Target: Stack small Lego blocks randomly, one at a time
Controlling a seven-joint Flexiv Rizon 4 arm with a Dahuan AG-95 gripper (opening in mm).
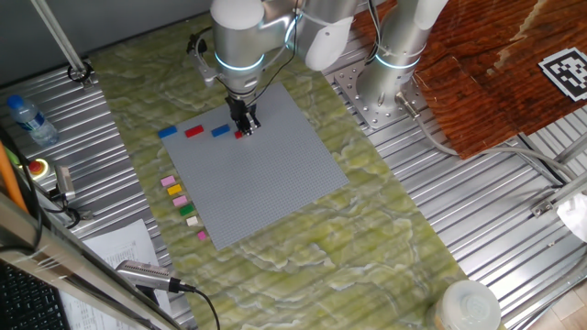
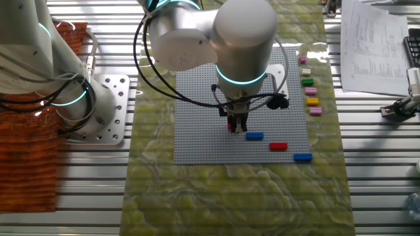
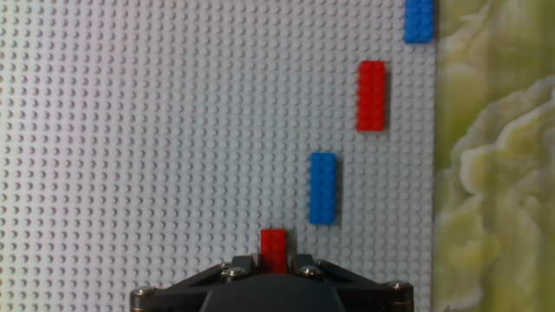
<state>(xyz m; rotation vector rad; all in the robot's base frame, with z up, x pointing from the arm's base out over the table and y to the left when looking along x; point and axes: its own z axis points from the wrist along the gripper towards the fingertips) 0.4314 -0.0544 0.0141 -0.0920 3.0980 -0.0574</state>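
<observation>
My gripper (image 1: 245, 124) stands low over the grey baseplate (image 1: 275, 183), its jaws closed on a small red brick (image 3: 274, 245) that rests at plate level. The hand view shows the brick tight between my fingers (image 3: 303, 263), its near end hidden by the hand. To its right lie a blue brick (image 3: 323, 188), a red brick (image 3: 372, 95) and another blue brick (image 3: 419, 21) in a diagonal line. The same line shows in the other fixed view: blue (image 2: 254, 136), red (image 2: 278, 146), blue (image 2: 302, 157).
Several tiny loose blocks, pink (image 1: 168, 181), yellow (image 1: 173, 191), green (image 1: 185, 210) and cream (image 1: 192, 221), lie in a row on the green mat (image 1: 367, 247) beside the plate. A water bottle (image 1: 27, 119) and papers (image 1: 119, 247) lie at the left.
</observation>
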